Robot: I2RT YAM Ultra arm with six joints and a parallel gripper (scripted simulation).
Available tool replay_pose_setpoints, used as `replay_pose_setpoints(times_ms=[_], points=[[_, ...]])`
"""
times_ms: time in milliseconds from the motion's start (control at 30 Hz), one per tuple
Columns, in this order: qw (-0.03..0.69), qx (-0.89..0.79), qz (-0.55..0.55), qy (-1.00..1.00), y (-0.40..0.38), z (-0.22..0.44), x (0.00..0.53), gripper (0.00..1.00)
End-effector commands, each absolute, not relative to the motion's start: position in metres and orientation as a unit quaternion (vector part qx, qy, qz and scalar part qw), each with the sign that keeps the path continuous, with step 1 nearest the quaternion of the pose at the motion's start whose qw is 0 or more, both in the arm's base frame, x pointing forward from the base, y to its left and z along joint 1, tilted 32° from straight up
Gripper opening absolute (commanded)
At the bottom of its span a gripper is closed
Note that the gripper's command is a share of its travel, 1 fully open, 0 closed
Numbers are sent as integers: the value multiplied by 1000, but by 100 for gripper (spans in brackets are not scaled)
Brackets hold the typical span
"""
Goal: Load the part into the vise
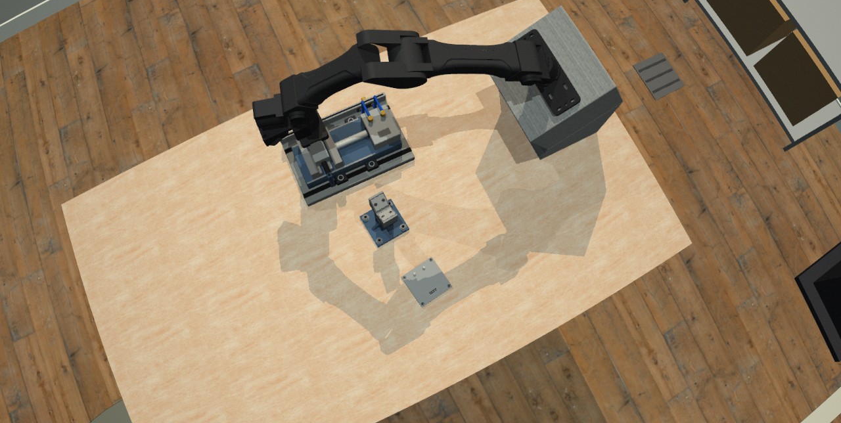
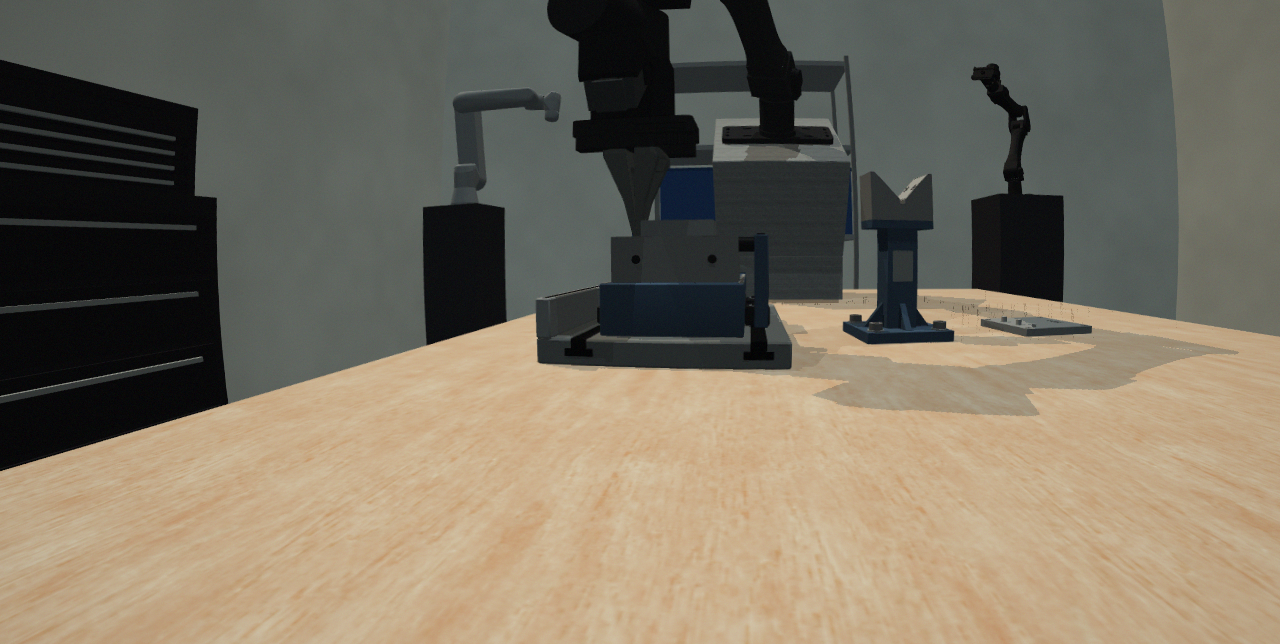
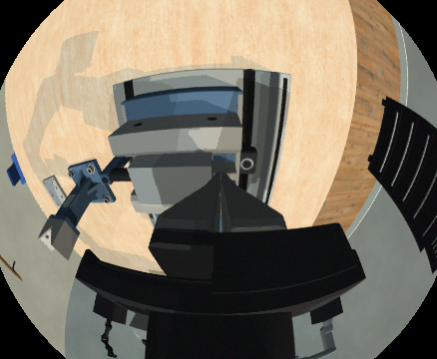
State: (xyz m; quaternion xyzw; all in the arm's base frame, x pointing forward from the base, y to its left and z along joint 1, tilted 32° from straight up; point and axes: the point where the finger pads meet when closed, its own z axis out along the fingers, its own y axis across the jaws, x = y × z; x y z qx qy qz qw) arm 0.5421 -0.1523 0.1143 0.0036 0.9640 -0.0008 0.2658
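The grey part [image 1: 319, 152] [image 2: 678, 227] [image 3: 146, 186] lies in the vise [image 1: 392, 160] between the jaws, beside the fixed jaw [image 2: 673, 268] [image 3: 179, 142] and rising above it. No slot shows on its upper face; its underside and the low bars are hidden. The work stop [image 2: 747, 243] [image 3: 120, 175] is a short black rod by the part's end away from my fingers; whether they touch I cannot tell. My gripper [image 2: 637, 232] [image 3: 220, 174] is shut and empty, its tips at the part's other end. The arm hides them in the top view.
The V-block [image 1: 383, 209] [image 2: 896, 208] [image 3: 61, 234] stands empty on its blue post beside the vise. The infeed plate [image 1: 426, 289] [image 2: 1042, 327] lies beyond it and bears no block. The air cylinder [image 1: 383, 128], with blue hoses, is at the vise's end nearer the arm base.
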Motion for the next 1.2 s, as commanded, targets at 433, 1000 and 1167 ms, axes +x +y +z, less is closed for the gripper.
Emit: replay_pose_setpoints(times_ms=[433, 1000, 1167], points=[[285, -3, 5, 958, -141, 136, 542, 0], [284, -3, 5, 959, -141, 136, 542, 0], [284, -3, 5, 959, -141, 136, 542, 0]])
